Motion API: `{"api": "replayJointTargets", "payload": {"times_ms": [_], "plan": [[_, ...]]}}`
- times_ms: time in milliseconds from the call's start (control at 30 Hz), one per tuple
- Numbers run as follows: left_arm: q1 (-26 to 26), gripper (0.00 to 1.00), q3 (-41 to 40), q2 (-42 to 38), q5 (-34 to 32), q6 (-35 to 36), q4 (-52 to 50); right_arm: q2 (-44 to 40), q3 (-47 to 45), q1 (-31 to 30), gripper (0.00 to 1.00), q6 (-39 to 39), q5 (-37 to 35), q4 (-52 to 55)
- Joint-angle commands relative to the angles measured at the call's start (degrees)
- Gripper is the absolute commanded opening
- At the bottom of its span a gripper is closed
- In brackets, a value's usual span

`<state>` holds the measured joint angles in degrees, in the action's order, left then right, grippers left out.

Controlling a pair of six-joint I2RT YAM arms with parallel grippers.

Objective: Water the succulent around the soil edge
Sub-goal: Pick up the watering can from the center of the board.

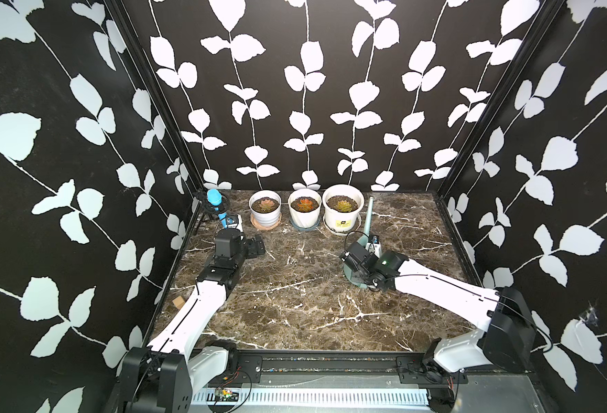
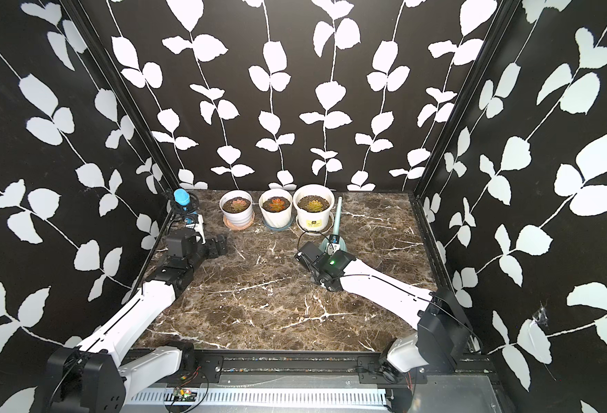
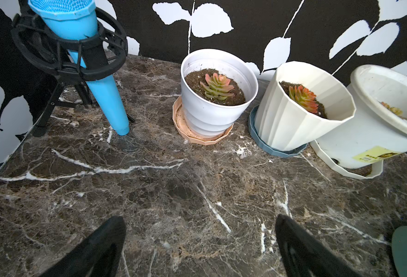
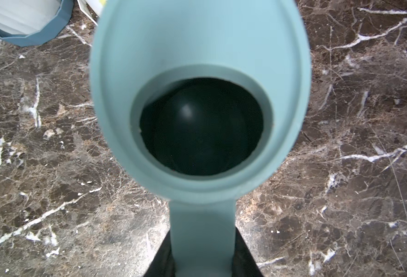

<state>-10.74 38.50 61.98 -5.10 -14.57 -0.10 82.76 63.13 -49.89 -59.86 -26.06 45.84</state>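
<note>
Watering looks not yet begun: the smooth matte teal watering can [image 4: 197, 48], round-bodied, its long thin spout [image 1: 369, 214] aimed toward twelve o'clock, appears to stand on the veined marble table [image 1: 294, 304] near three o'clock. The right gripper [image 4: 202, 263] pinches its flat handle [image 4: 202, 227]; the left gripper [image 3: 200, 249] hangs spread, empty. Lifting and pouring are left. Three fleshy succulents [image 1: 305, 204] in white plastic pots [image 1: 330, 214] line twelve o'clock.

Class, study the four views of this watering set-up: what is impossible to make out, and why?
- Water level: the watering can shows only a dark interior in the right wrist view.
- Spout tip: cut off by that view's edge.
- Right gripper: in both top views the wrist largely hides its jaws.
- Yellow label: too small to read in a top view.
- Largest pot: cut by the left wrist view's edge.
</note>
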Motion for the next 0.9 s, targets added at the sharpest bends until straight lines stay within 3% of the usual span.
{"api": "replayJointTargets", "payload": {"times_ms": [0, 533, 867], "plan": [[-0.2, 0.99, 1.2, -0.3, -0.1, -0.2, -0.3, -1.7, -0.8, -0.3, 0.00, 0.6, -2.2, 3.7], [-0.5, 0.99, 1.4, -0.4, -0.1, 0.1, -0.5, -11.9, 3.4, -0.2, 0.00, 8.1, -1.9, 12.5], [-0.5, 0.99, 1.4, -0.7, -0.3, 0.3, -0.5, -28.7, -7.3, -0.3, 0.00, 19.0, 2.0, 1.3]]}}
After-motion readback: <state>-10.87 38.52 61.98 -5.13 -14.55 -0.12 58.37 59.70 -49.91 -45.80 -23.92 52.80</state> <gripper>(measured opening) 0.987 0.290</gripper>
